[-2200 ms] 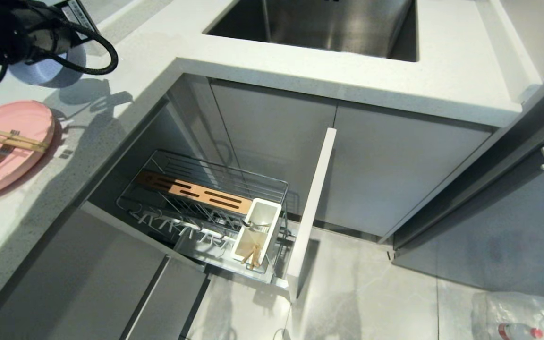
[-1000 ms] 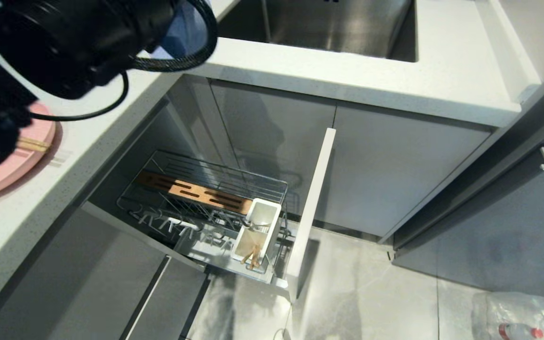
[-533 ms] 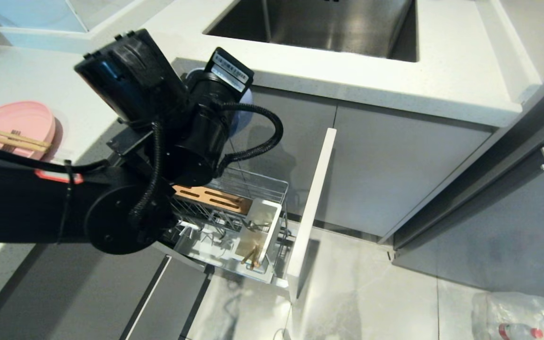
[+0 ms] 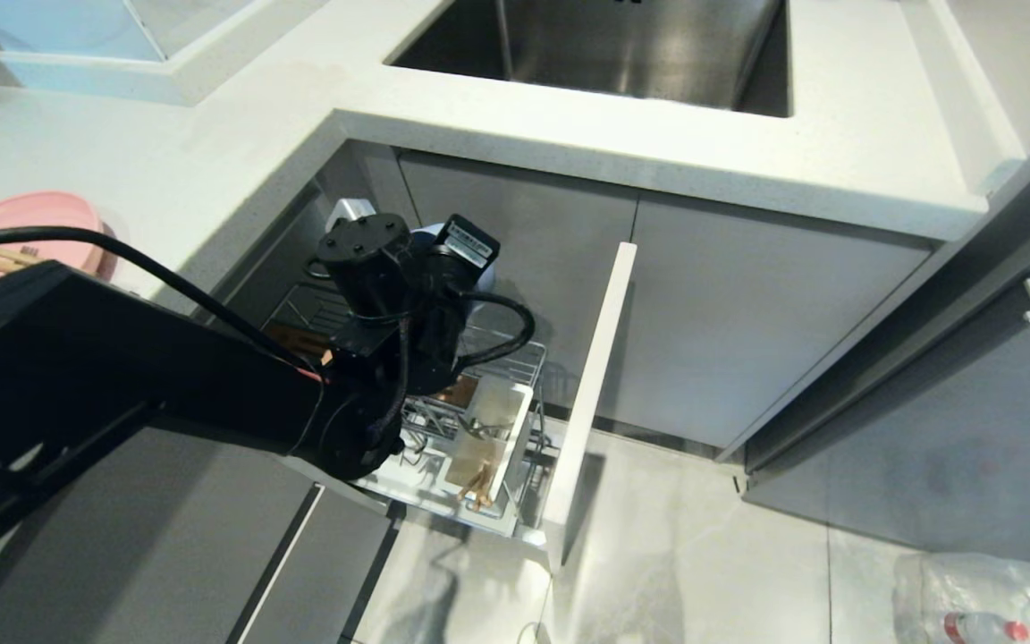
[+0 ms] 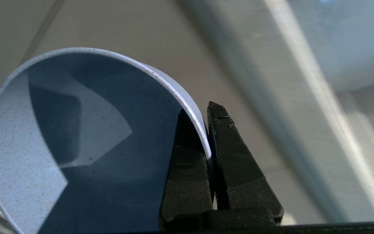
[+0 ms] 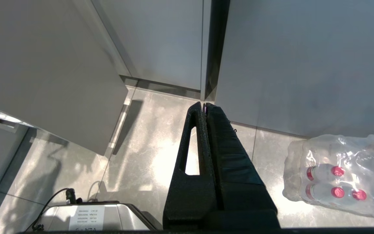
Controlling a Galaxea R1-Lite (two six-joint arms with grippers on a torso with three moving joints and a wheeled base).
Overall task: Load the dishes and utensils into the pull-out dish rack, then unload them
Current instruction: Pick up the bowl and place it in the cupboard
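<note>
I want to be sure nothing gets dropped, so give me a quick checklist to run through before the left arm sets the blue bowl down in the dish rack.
1. Grip: left gripper shut on the rim of the blue-grey bowl, one finger inside, one outside: ok.
2. Bowl position: over the back of the pull-out dish rack, not yet seated: ok.
3. Rack pulled out, with its front panel clear of the cabinet: ok.
4. Free prongs under the bowl: hidden by the arm: cannot tell.
5. White utensil cup stands apart from the bowl, toward the front: ok.
6. Right gripper shut, empty, high above the floor, out of the way: ok.
</note>
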